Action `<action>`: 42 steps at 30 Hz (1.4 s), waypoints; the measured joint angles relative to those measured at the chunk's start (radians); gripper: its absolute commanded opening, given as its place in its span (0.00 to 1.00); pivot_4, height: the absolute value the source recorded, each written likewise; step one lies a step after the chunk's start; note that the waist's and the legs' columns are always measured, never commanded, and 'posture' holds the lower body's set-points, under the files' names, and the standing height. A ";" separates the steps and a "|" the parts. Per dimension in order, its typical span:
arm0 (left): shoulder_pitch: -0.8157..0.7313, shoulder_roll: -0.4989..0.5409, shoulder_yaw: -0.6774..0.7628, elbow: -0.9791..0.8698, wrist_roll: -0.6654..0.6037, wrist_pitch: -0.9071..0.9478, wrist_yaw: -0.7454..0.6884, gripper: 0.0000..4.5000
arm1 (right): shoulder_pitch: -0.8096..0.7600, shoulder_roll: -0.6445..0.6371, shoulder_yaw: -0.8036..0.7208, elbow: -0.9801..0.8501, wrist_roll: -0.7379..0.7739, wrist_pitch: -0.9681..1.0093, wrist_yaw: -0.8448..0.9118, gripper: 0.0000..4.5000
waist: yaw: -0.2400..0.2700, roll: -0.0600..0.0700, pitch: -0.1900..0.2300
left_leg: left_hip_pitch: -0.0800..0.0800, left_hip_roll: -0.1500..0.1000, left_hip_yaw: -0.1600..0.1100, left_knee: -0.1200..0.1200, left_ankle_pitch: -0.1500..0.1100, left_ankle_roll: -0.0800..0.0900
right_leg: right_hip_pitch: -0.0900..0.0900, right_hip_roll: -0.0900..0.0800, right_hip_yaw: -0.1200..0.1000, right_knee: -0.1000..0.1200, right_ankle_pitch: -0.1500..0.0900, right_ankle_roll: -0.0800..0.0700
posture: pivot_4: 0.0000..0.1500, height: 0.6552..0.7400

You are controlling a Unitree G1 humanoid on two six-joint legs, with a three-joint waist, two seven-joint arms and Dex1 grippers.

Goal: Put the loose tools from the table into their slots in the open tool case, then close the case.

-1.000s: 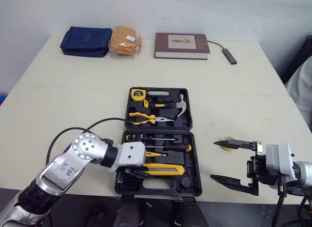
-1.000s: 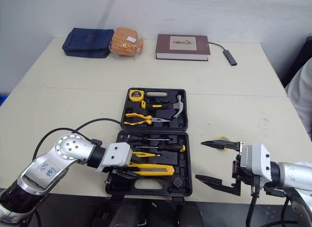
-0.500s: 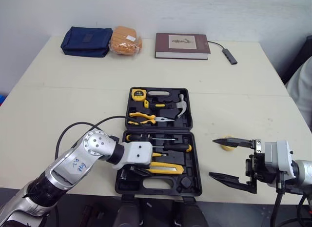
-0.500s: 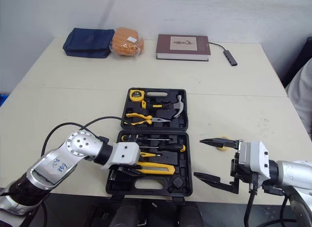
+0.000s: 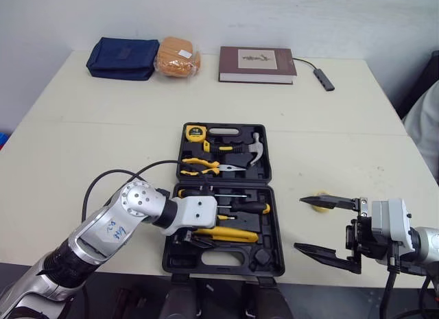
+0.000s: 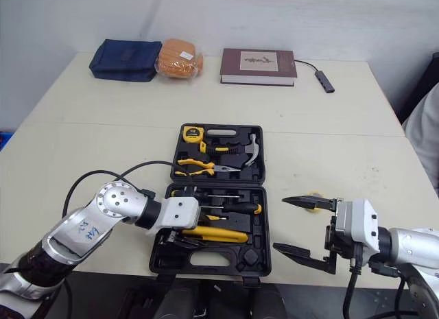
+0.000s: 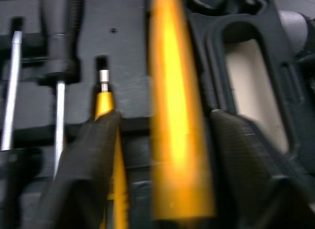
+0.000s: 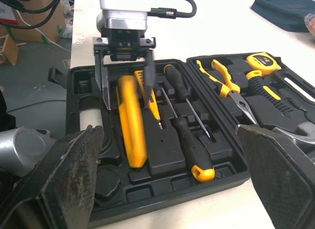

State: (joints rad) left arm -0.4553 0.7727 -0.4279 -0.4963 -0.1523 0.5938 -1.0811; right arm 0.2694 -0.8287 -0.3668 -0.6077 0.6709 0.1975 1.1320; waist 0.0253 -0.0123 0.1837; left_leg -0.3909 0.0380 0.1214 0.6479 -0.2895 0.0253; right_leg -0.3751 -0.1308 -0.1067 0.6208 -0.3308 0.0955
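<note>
The black tool case [image 5: 269, 154] lies open mid-table. Its far half holds a tape measure [image 5: 195, 132], pliers [image 5: 200, 167] and a hammer [image 5: 255, 149]. Screwdrivers [image 5: 240, 206] and a yellow utility knife [image 5: 226, 234] lie in the near half. My left gripper [image 8: 127, 107] hangs open over the knife [image 8: 130, 125], one finger on each side and a gap at both. My right gripper [image 5: 299, 223] stands open to the right of the case, with nothing between its fingers. A small yellow object [image 5: 319, 208] lies on the table behind its upper finger, partly hidden.
Along the far edge lie a blue pouch [image 5: 123, 57], an orange bundle [image 5: 177, 55], a dark red book [image 5: 257, 64] and a small hub on a cable [image 5: 324, 79]. A person's sleeve [image 5: 425, 127] shows at the right edge. The case reaches the table's near edge.
My left gripper has let go of the yellow knife, which has tipped over in the case's near half. The left arm has shifted a little toward the case. The right arm stays put.
</note>
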 measured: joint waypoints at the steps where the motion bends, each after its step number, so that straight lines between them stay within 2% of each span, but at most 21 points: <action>1: 0.001 -0.008 0.002 0.000 -0.008 -0.011 -0.008 0.99 | -0.003 0.002 0.000 0.000 0.001 0.001 -0.007 1.00 | -0.001 0.000 0.000 | 0.000 0.000 0.000 0.000 0.000 0.000 | 0.000 0.000 0.000 0.000 0.000 0.000 | 1.00 1.00; 11: 0.037 -0.067 0.111 0.058 -0.133 -0.147 -0.065 0.99 | -0.025 0.007 0.000 -0.009 0.017 0.021 -0.043 1.00 | 0.001 -0.001 0.000 | 0.000 0.000 -0.001 0.001 0.000 0.001 | 0.000 0.000 0.000 0.001 0.000 0.000 | 1.00 1.00; 15: 0.053 -0.100 0.151 0.127 -0.152 -0.244 -0.078 0.73 | -0.018 0.007 0.000 -0.009 0.016 0.021 -0.043 1.00 | 0.000 -0.001 0.000 | 0.000 0.000 0.000 0.001 0.000 0.000 | 0.000 0.000 0.000 0.001 0.000 0.000 | 1.00 1.00; 17: 0.070 -0.111 0.157 0.155 -0.159 -0.296 -0.095 0.51 | -0.009 0.008 0.000 -0.009 0.013 0.021 -0.043 1.00 | -0.002 -0.001 0.000 | 0.000 0.000 0.000 0.001 0.000 0.000 | 0.000 0.000 0.000 0.002 0.000 0.000 | 1.00 1.00; 22: 0.102 -0.149 0.156 0.194 -0.159 -0.390 -0.110 0.03 | 0.010 0.016 0.000 -0.008 0.000 0.019 -0.046 1.00 | -0.001 -0.001 0.000 | 0.000 0.000 0.000 0.002 0.000 0.001 | 0.000 0.000 0.000 0.002 0.000 0.001 | 1.00 1.00; 30: 0.146 -0.168 0.145 0.243 -0.140 -0.462 -0.118 0.01 | 0.029 0.029 0.000 -0.008 -0.023 0.012 -0.047 1.00 | -0.001 -0.001 0.000 | 0.001 0.000 0.000 0.002 0.000 0.001 | 0.000 0.000 0.000 0.002 0.000 0.001 | 1.00 1.00; 42: 0.174 -0.160 0.092 0.278 -0.066 -0.472 -0.111 0.01 | 0.063 0.031 -0.001 -0.008 -0.023 0.004 -0.055 1.00 | -0.001 -0.001 0.000 | 0.001 0.000 0.000 0.001 -0.001 0.002 | 0.000 0.000 0.000 0.003 0.000 0.001 | 1.00 1.00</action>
State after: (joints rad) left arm -0.2811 0.6127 -0.3358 -0.2178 -0.2184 0.1217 -1.1916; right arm 0.3320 -0.7981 -0.3678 -0.6161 0.6477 0.2016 1.0771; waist 0.0244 -0.0130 0.1841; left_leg -0.3900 0.0377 0.1209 0.6493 -0.2902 0.0278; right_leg -0.3749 -0.1313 -0.1066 0.6238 -0.3305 0.0961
